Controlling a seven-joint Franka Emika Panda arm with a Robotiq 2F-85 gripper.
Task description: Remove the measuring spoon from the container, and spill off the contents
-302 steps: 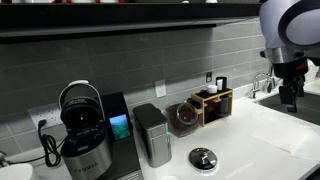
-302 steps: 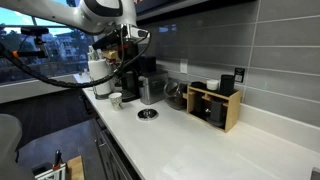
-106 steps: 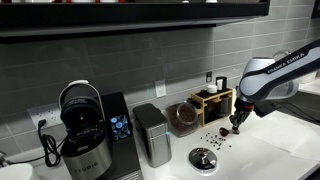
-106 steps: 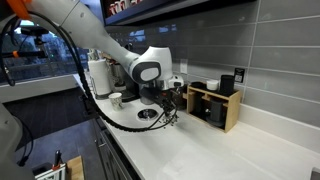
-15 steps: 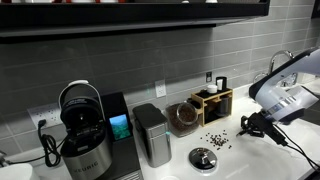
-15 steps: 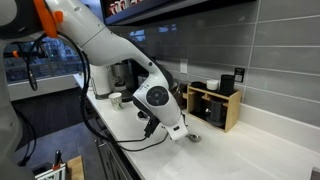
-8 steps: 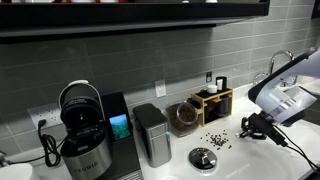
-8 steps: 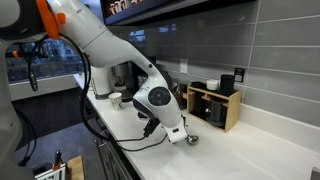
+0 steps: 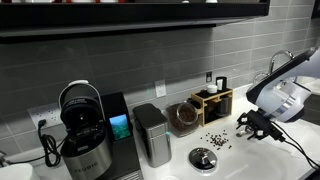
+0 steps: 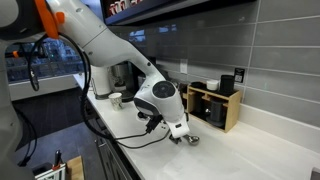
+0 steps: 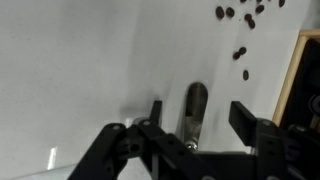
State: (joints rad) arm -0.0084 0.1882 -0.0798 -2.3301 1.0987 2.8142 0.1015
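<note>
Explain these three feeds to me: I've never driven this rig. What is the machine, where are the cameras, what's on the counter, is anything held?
It is one robot arm ending in a two-fingered gripper. Two cameras watch the white counter from outside; the third rides on the wrist, looking down past the fingers. On the counter lie spilled coffee beans. The measuring spoon lies between the open jaws, apparently ungripped. The bean jar stands by the wall.

measuring spoon [image 11: 196, 100] end hidden behind end effector [image 11: 197, 118], contents [image 11: 240, 52] blurred
</note>
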